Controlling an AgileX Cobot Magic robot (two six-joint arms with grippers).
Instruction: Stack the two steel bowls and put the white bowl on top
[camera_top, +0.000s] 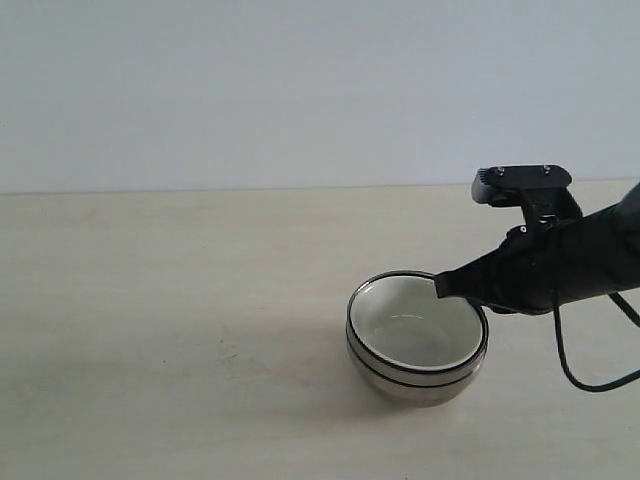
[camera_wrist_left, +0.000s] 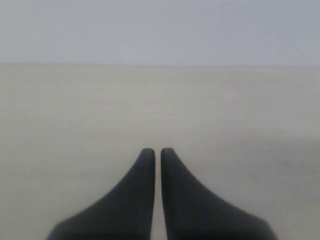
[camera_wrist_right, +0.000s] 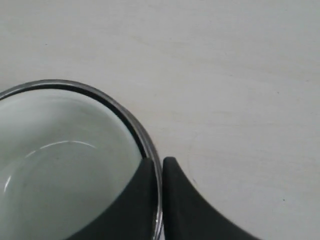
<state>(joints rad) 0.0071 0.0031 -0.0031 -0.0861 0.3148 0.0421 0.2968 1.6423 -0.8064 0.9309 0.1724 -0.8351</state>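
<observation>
The two steel bowls sit nested near the table's middle right, the outer one (camera_top: 420, 392) below and the inner one (camera_top: 362, 350) inside it. The white bowl (camera_top: 415, 325) rests in them, glossy and empty. My right gripper (camera_top: 440, 286) is at the stack's right rim, fingers together. In the right wrist view the gripper (camera_wrist_right: 157, 160) has one finger over the white bowl (camera_wrist_right: 60, 170) and one outside, with the steel rim (camera_wrist_right: 120, 107) showing through the thin slit. The left gripper (camera_wrist_left: 157, 150) is shut over bare table, out of the exterior view.
The pale wooden table (camera_top: 150, 300) ends at a plain light wall behind. A black cable (camera_top: 565, 360) loops down from the right arm beside the stack.
</observation>
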